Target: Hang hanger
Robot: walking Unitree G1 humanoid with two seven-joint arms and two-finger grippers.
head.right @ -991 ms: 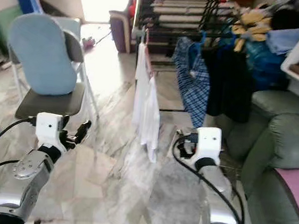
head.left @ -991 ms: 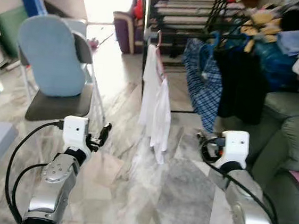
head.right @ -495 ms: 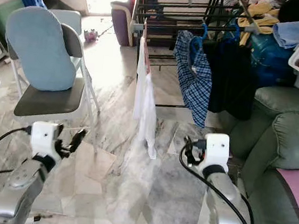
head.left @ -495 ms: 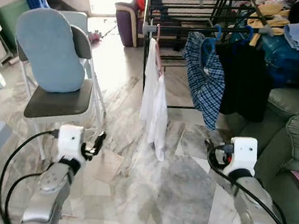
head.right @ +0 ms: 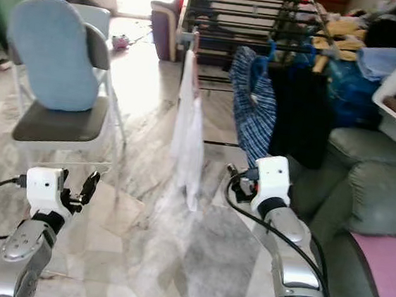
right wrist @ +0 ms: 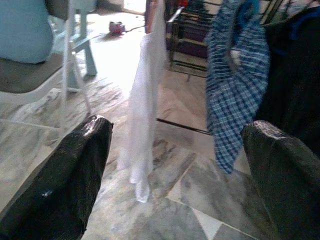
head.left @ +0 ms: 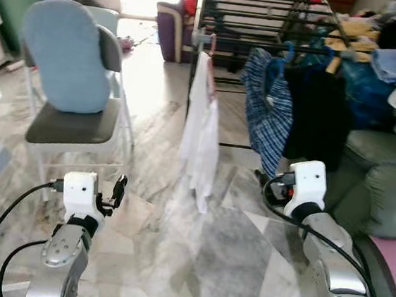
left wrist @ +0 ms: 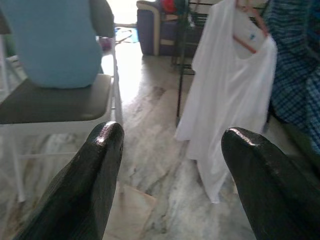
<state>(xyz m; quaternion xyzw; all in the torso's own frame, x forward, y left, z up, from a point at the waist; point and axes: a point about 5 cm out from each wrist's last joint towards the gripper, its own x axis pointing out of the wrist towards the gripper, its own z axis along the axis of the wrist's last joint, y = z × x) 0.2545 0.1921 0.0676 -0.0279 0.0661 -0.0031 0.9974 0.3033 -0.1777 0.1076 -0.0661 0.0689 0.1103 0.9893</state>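
No legible brand, label or writing on any item.

White shirt [head.left: 200, 138] on pink hanger [left wrist: 248, 31] hangs at the left end of the black drying rack [head.left: 269, 14], hem just above the marble floor [head.left: 193, 261]. Blue plaid shirt [head.left: 267, 110] and dark garment [head.left: 320, 108] hang to its right. Chair w/ blue cushion [head.left: 69, 64] at left; green sofa [head.left: 385, 189] at right.

Left gripper [left wrist: 170, 175]: jaws spread, nothing held, low and short of the shirt. Right gripper [right wrist: 180, 170]: jaws spread, nothing held.

Vs. 1.0 s ago: left arm sits lower in frame, right arm slightly higher; shirt hangs in the same spot on the rack; camera view shifted.
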